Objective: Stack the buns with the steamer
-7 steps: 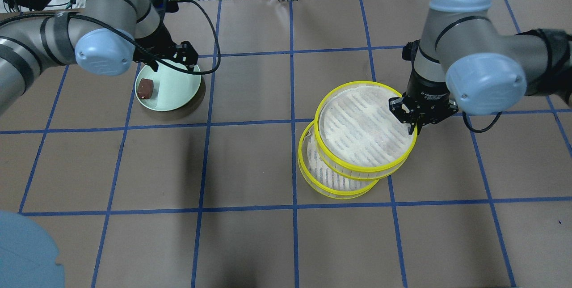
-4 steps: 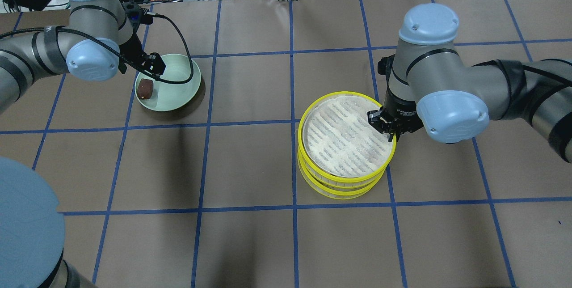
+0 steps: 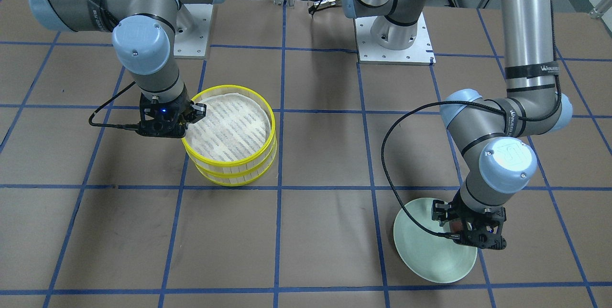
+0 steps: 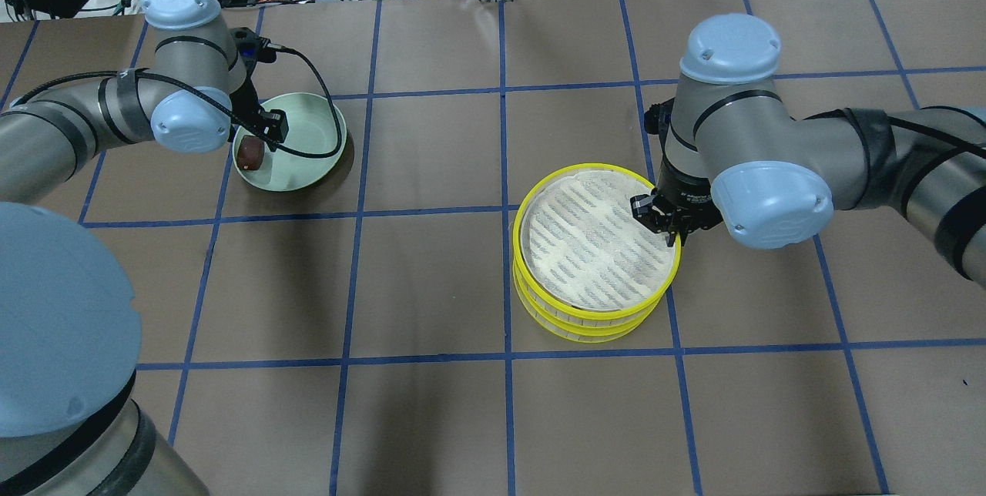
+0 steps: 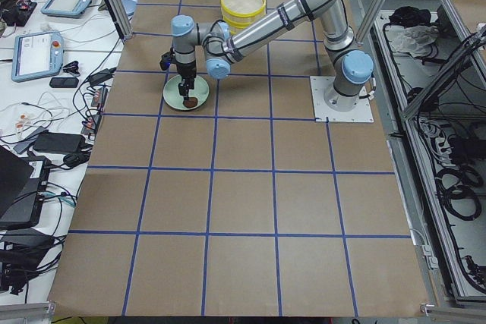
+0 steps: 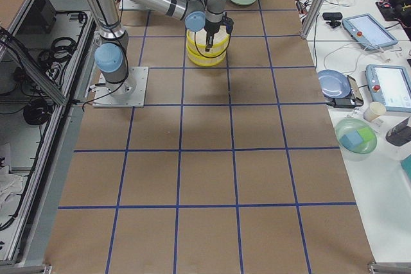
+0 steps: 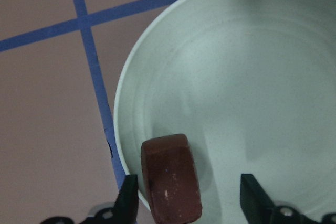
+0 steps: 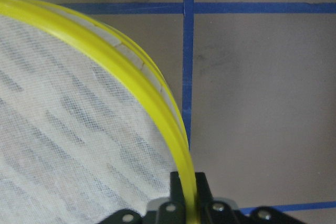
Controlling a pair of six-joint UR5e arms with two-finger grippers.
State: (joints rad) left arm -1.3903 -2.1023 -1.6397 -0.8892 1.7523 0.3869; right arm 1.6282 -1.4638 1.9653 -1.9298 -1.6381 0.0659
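Pale green, the plate is sitting at the left of the brown table. The dark reddish-brown bun is lying inside it, close against the rim on the outer side. The left gripper is hanging low over that bun with its fingers spread wide apart. From the wrist camera the bun is lying between them, close by one finger and well off the other, and nothing is clamping it.

Moving right past the middle of the table, the steamer is standing beside a crossing of the blue tape lines. Its two yellow-rimmed rounds are sitting one on the other, the upper tier a shade off-centre on the lower tier. The upper one's white slatted floor is showing in full.

At the stack's right edge, the right gripper is pinching the upper tier's yellow rim. One finger is sitting inside the wall and one outside, and the two are closed tight on it.
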